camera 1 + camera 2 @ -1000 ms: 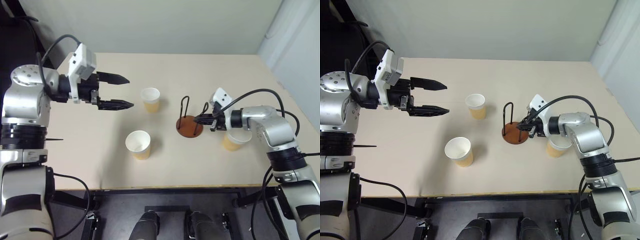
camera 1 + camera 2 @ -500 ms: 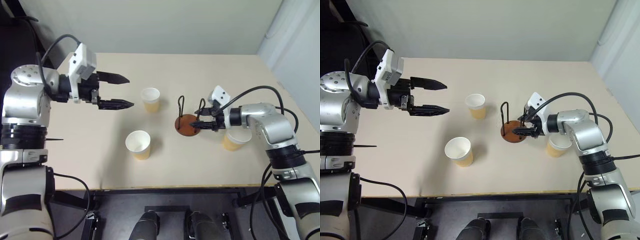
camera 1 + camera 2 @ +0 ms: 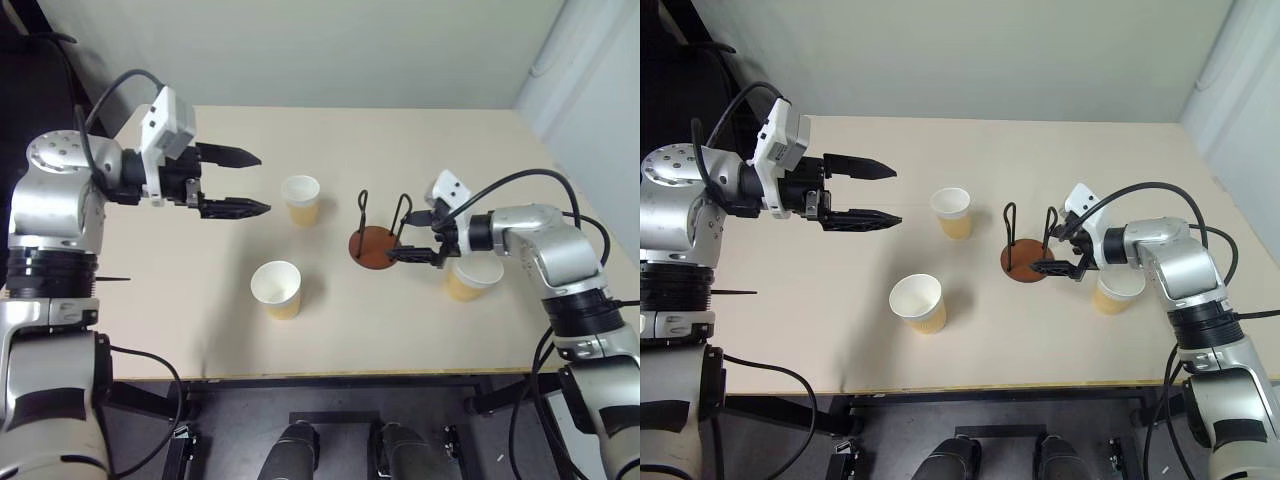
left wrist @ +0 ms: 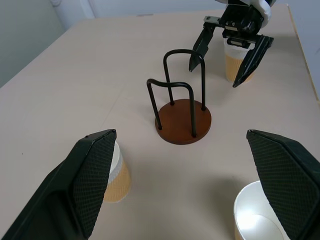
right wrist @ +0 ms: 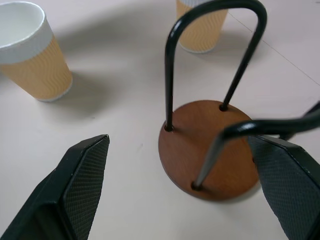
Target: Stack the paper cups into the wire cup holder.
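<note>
- Table point(image 3: 200, 330): beige top carrying three cups and the holder.
- Holder point(image 3: 375, 246): reddish-brown disc base with two black wire loops, upright near table centre. No cup in it.
- Cup A point(image 3: 301, 199): upright, at about 10 o'clock from the holder, near it but apart.
- Cup B point(image 3: 277, 289): upright, at about 8 o'clock from the holder, toward the table's front edge, well apart from cup A.
- Cup C point(image 3: 470, 279): upright, at about 4 o'clock from the holder, partly hidden under the right forearm; rim and tan wall visible.
- Right end effector point(image 3: 414, 236): fingers spread apart, holding nothing. It sits at the holder's 3 o'clock side, tips pointing toward the loops. In the right wrist view the base point(image 5: 209, 149) lies between the two fingers, one loop close against the far finger; cannot tell whether it touches the wire.
- Left end effector point(image 3: 232, 182): fingers wide apart, holding nothing, raised above the table at 9 o'clock from cup A, pointing toward it, well apart. The left wrist view shows cups A and B flanking its fingers, holder straight ahead.
</note>
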